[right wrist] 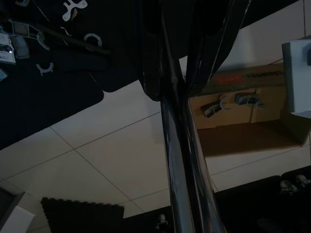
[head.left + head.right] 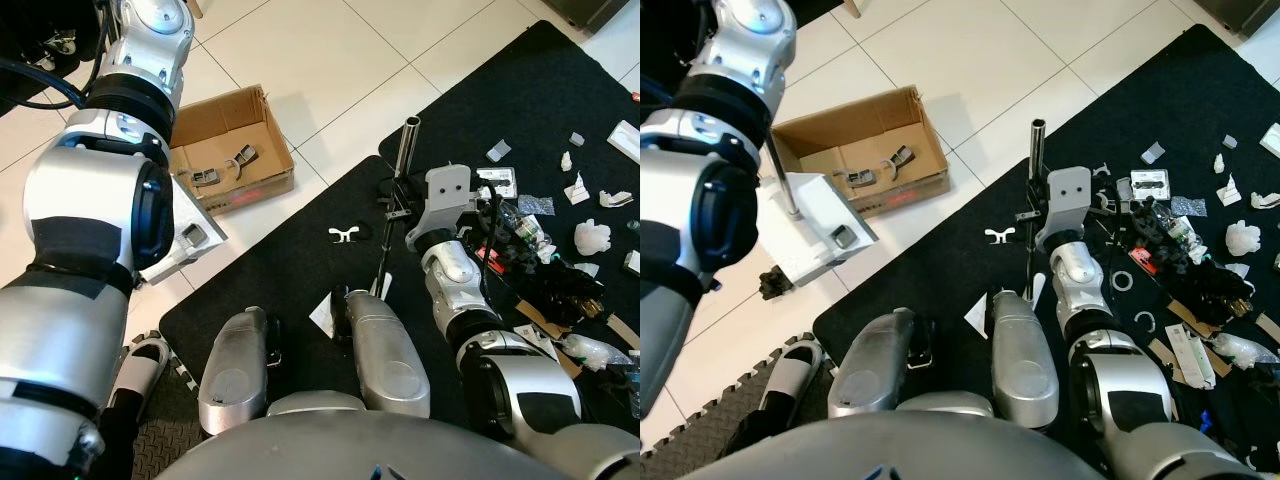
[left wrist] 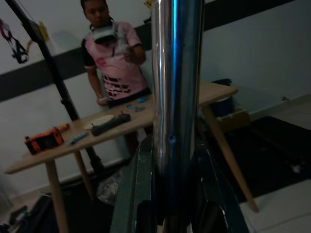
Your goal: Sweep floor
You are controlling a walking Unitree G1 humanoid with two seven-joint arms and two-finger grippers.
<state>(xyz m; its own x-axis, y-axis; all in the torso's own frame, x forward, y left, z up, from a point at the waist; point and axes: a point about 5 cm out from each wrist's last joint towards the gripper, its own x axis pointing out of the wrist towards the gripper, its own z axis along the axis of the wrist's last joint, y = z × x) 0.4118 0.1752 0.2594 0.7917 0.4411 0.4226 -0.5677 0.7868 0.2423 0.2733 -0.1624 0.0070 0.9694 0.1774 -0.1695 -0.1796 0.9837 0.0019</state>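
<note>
Take the cardboard box [image 2: 865, 155] as your landmark: it sits open on the white tiled floor [image 2: 970, 60], ahead of the robot and to its left, just off the edge of the black mat [image 2: 930, 290]. Inside it you can see two grey-and-white clip-like parts [image 2: 880, 168] lying flat on the bottom, side by side near the middle; the rest of the bottom is bare cardboard. Red lettering runs along the box's near outer wall.

Touching the box's near-left corner is a white dustpan [image 2: 820, 235], tilted, with a small grey piece [image 2: 843, 237] lying in it. A thin metal handle [image 2: 780, 180] rises from the pan toward the left arm. In the left wrist view your left gripper [image 3: 175, 194] has its dark fingers pressed against a shiny metal tube [image 3: 176, 82], clamping it.

To the right of the box, on the mat, stands the broom's metal pole [image 2: 1035, 190], upright and slightly leaning. Your right gripper [image 1: 187, 73] is closed around that pole, as the right wrist view shows. Between the box and the pole a small white clip [image 2: 999, 236] lies on the mat. Farther right of the pole, well away from the box, scattered litter [image 2: 1200, 230] covers the mat: white scraps, plastic wrappers, a red bit.
</note>
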